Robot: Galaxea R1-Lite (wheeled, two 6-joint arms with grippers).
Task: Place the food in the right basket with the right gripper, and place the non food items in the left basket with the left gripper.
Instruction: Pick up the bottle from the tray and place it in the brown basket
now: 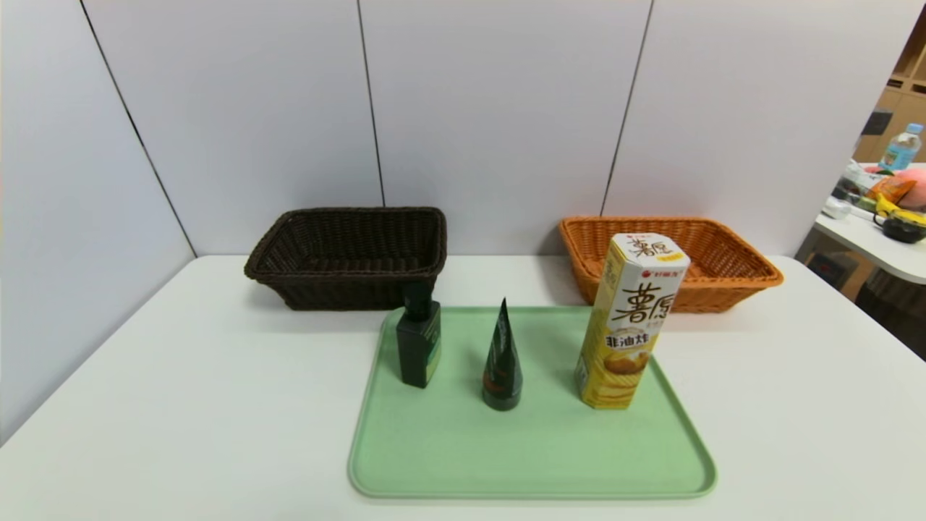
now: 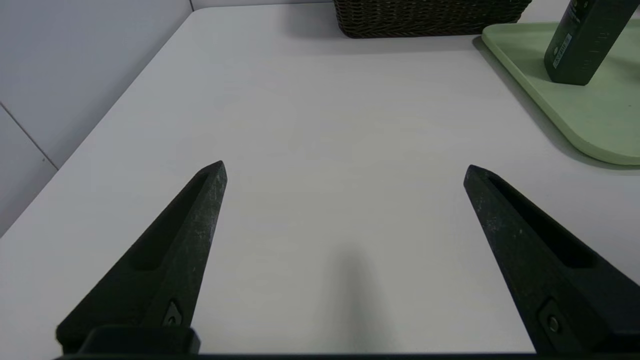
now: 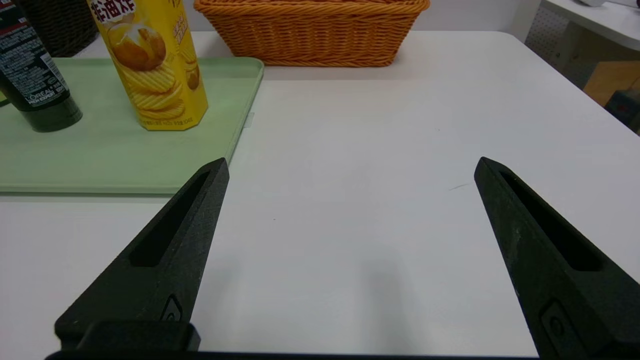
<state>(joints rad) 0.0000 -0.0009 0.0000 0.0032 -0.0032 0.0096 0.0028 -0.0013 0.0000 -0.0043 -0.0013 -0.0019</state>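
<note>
A yellow chips box [image 1: 631, 322] [image 3: 152, 65] stands upright on the right of the green tray [image 1: 535, 449]. A dark green bottle [image 1: 419, 341] [image 2: 580, 42] stands on the tray's left part, and a dark tube [image 1: 502, 359] [image 3: 32, 80] stands on its cap in the middle. The dark brown left basket [image 1: 347, 253] [image 2: 430, 17] and the orange right basket [image 1: 723, 260] [image 3: 310, 32] sit behind the tray. My left gripper [image 2: 345, 170] hovers open over bare table left of the tray. My right gripper [image 3: 350, 165] hovers open over bare table right of the tray. Neither arm shows in the head view.
White wall panels close off the back and left of the white table [image 1: 181, 405]. A second table [image 1: 879, 246] with a water bottle [image 1: 903, 147] and clutter stands off to the right, past the table's right edge.
</note>
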